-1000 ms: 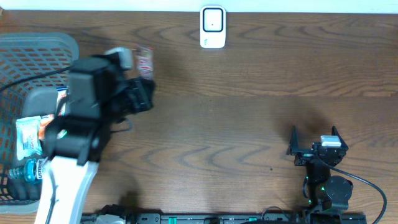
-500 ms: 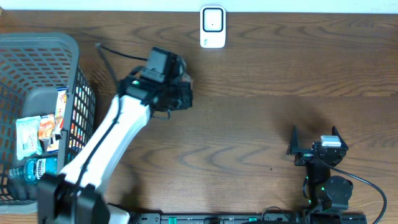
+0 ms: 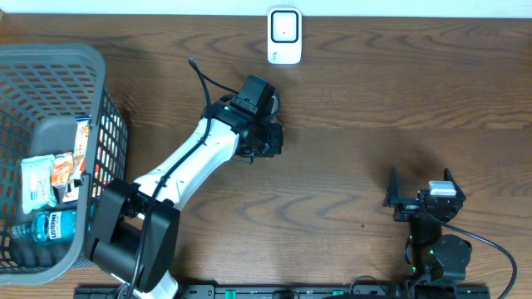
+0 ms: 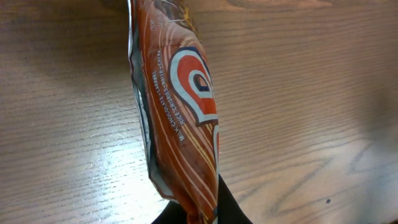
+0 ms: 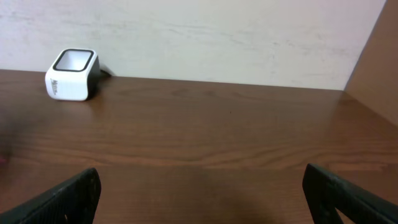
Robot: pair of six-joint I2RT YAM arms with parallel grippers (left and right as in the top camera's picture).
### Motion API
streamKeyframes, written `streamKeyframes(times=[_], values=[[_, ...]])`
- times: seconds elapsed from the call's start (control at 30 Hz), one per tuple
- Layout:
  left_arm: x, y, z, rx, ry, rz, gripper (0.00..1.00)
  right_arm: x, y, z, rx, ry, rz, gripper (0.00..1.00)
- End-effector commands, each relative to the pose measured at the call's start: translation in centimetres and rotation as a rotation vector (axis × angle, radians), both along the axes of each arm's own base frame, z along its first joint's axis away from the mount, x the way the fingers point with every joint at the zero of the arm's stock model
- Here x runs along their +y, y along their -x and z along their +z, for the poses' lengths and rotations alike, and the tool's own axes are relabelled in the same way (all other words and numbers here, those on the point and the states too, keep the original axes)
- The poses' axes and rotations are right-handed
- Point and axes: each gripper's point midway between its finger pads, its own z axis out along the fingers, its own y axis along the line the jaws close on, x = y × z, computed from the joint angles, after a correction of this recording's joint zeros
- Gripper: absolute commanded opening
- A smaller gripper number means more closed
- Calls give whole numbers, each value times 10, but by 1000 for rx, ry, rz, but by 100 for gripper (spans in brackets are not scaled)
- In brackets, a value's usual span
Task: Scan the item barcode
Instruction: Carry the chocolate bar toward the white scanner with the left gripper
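We've got the left tool [image 3: 264, 139] clamped on one end of the snack packet [image 4: 180, 118]. The packet's long axis runs straight out from the fingers, held above the surface [image 3: 357, 108]. The scanner [image 3: 284, 36] sits at the far edge, just beyond and slightly right of the left tool in the overhead view. Left arm is much nearer. Right tool [image 3: 420, 198] is parked wide & empty, well apart. Barcode side: can't tell. We reckon next = lower the packet to the table and let it go, maybe w/ a wrist roll.

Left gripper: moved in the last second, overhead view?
Yes. The left gripper, shut on the orange snack packet, has swung right, away from the grey plastic basket, toward the small white scanner.
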Motion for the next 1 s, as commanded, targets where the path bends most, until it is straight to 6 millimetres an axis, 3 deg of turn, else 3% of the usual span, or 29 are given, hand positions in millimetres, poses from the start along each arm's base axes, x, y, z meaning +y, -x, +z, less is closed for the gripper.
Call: streamKeyframes(times=[0.0,0.27,0.67,0.97], values=[[0,-5,-4,-16,-13,-9,7,1,0,0,1,12,4,99],[4,4,-17,11,-27,-13,8,1,0,0,1,12,4,99],[-10,19,-42,-20,-10,-61,8,1,0,0,1,12,4,99],[-3,20,-61,-51,-30,-46,7,1,0,0,1,12,4,99]])
